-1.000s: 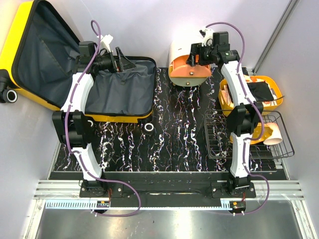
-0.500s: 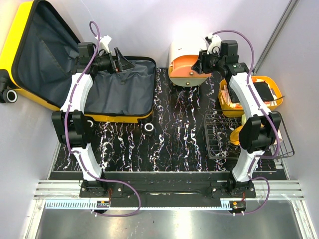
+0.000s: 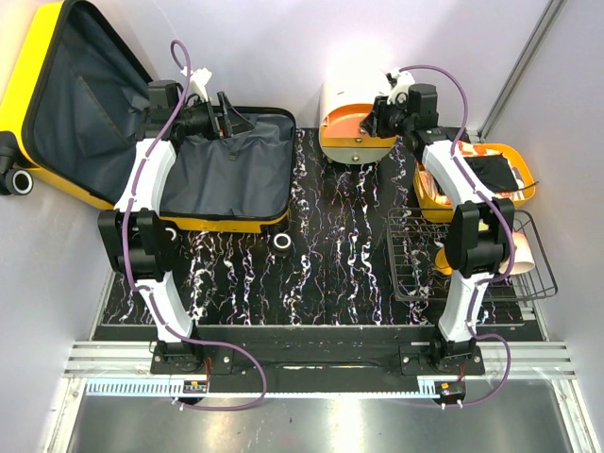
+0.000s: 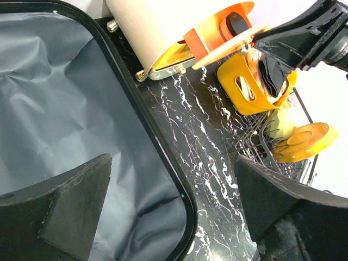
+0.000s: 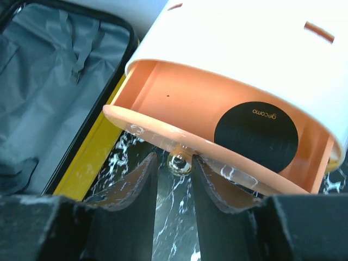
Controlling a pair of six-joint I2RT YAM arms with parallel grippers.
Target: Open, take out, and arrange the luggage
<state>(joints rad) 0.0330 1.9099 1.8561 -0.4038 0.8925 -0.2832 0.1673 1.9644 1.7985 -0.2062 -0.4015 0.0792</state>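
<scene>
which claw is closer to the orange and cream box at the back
Right. The right claw sits at the orange front edge of the box, flanking its knob; the left claw is off over the open luggage.

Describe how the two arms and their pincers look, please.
Both arms have white shell links between black joints: the left arm and right arm. A purple cable loops along each. The left pincer and right pincer have black, matte, wedge-shaped fingers.
</scene>
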